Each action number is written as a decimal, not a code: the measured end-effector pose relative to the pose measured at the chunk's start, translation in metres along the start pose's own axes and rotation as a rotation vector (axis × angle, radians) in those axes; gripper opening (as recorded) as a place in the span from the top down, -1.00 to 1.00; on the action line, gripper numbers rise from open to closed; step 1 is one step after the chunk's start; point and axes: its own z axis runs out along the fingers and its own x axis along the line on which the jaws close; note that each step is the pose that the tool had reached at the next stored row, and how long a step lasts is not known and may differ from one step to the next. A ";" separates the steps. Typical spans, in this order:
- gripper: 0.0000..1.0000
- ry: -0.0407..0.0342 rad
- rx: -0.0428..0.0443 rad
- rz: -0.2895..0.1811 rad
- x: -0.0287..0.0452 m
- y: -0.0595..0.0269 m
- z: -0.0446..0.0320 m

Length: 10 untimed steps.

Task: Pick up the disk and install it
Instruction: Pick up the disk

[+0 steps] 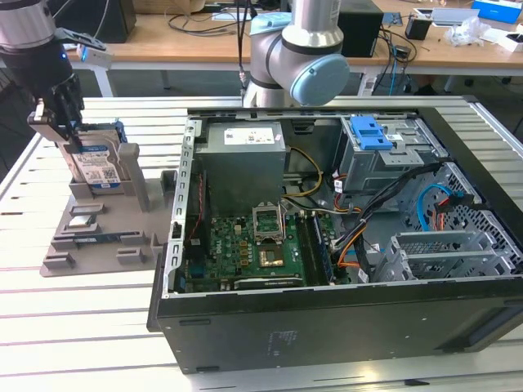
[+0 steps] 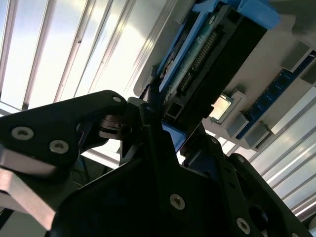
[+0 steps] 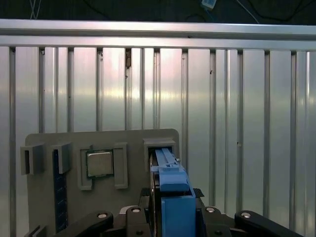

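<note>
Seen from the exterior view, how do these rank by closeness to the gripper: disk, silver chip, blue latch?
1. disk, right at the gripper.
2. silver chip, lower on the gray holder.
3. blue latch, inside the computer case, exterior view's right.

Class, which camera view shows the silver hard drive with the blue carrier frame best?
The exterior view: the silver hard drive stands upright in a grey plastic holder, its labelled face visible. The first wrist view shows its blue frame edge-on; the second wrist view, its connector edge.

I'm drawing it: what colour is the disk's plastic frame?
Blue plastic carrier frame, best in first wrist view.
</note>
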 end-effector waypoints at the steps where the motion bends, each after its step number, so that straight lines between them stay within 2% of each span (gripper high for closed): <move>1: 0.16 -0.0001 0.0001 0.000 0.0000 0.0000 0.0007; 7: 0.16 0.0001 0.0000 0.000 0.0000 0.0000 0.0015; 10: 0.26 0.0000 0.0000 0.000 0.0000 0.0000 0.0017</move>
